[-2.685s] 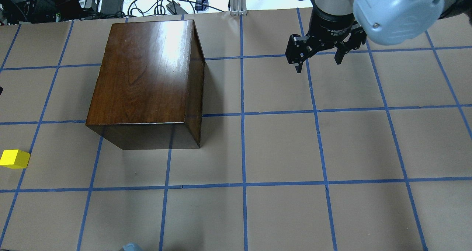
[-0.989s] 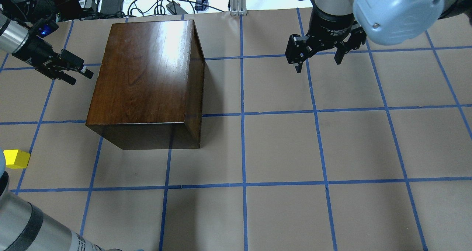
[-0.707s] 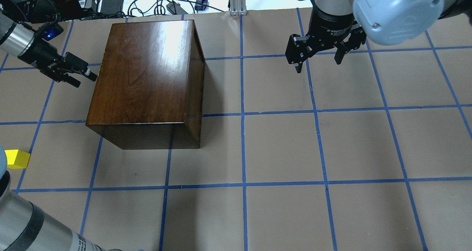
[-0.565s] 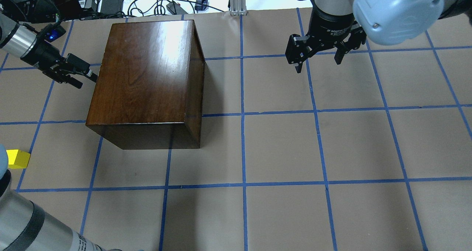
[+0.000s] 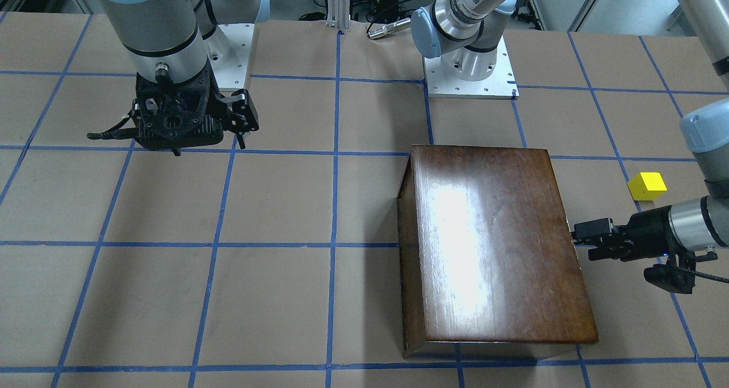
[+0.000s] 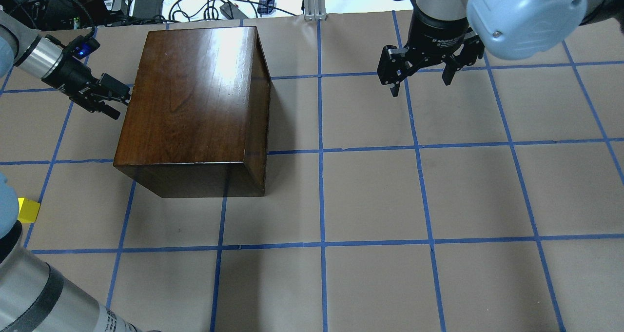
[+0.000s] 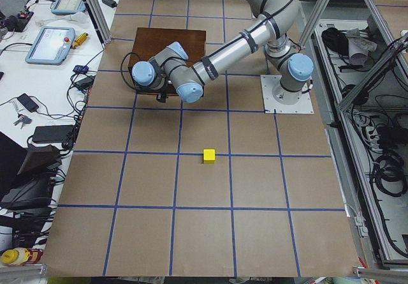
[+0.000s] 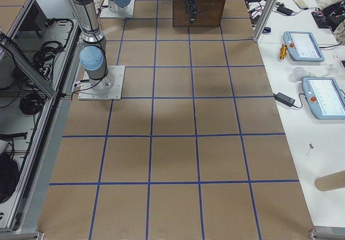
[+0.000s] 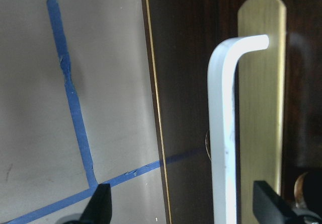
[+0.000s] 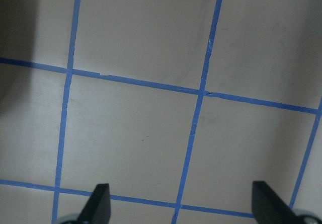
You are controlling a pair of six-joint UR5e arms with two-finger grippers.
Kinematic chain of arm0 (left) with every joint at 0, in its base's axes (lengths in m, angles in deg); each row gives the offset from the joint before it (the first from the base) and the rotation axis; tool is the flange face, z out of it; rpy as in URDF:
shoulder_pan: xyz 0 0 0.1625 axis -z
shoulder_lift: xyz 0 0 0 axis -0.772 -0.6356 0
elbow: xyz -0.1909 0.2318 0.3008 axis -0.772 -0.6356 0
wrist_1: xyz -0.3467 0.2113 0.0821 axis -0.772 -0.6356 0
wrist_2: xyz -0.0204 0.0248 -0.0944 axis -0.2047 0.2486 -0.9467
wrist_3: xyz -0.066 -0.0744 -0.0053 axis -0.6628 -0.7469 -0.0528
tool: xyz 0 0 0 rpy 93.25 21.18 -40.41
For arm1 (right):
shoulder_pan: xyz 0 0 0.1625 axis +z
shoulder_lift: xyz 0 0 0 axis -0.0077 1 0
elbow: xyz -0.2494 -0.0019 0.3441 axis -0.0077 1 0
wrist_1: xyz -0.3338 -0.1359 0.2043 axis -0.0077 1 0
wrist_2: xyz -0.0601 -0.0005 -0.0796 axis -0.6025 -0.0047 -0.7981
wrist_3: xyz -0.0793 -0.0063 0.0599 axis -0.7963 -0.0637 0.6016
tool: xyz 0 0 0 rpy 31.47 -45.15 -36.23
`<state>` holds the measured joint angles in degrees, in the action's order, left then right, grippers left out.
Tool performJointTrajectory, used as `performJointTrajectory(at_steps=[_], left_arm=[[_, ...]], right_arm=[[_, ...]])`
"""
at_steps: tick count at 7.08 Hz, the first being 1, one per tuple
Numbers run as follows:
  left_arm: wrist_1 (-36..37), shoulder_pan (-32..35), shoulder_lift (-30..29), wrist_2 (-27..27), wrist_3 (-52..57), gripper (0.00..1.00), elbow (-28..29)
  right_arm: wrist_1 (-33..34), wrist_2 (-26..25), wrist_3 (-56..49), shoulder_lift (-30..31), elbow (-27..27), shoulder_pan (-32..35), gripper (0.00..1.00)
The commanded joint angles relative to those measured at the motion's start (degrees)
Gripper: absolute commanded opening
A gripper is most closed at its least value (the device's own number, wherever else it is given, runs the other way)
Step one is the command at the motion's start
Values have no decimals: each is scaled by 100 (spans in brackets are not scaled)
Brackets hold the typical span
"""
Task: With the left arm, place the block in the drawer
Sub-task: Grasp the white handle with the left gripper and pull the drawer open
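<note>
The yellow block (image 6: 28,210) lies on the table near the left edge, also visible in the front view (image 5: 646,186) and the left side view (image 7: 209,156). The dark brown box (image 6: 195,93) stands left of centre. Its drawer is shut; the left wrist view shows the dark front panel (image 9: 186,83) with a silver handle (image 9: 224,133) on a brass plate (image 9: 261,83). My left gripper (image 6: 117,103) is open at the box's left side (image 5: 578,237), and the handle stands between its fingertips (image 9: 100,206). My right gripper (image 6: 421,86) hangs open and empty above the table at the far right.
My left arm's elbow (image 6: 29,293) fills the near left corner and partly covers the block in the overhead view. Cables and power bricks (image 6: 146,0) lie beyond the table's far edge. Both arm bases (image 5: 470,69) stand at the robot's side of the table.
My left arm has come in from the left and moved its open gripper right, up to the box's left side. Its elbow now covers part of the block. The right arm has not moved.
</note>
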<state>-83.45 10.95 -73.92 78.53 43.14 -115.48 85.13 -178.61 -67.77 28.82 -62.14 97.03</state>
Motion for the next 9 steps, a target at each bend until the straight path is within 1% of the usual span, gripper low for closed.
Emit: performJointTrajectory(at_steps=[1,6,9], left_arm=[[50,-5,-100,8,4,100,0],[173,-110,-127,52,30,100,-27],[191,-522,-127,70,39,100,-44]], right_arm=[[0,6,0,0,0,0,100],[0,6,8,0,0,0,100],[0,-2,8,0,0,0,100]])
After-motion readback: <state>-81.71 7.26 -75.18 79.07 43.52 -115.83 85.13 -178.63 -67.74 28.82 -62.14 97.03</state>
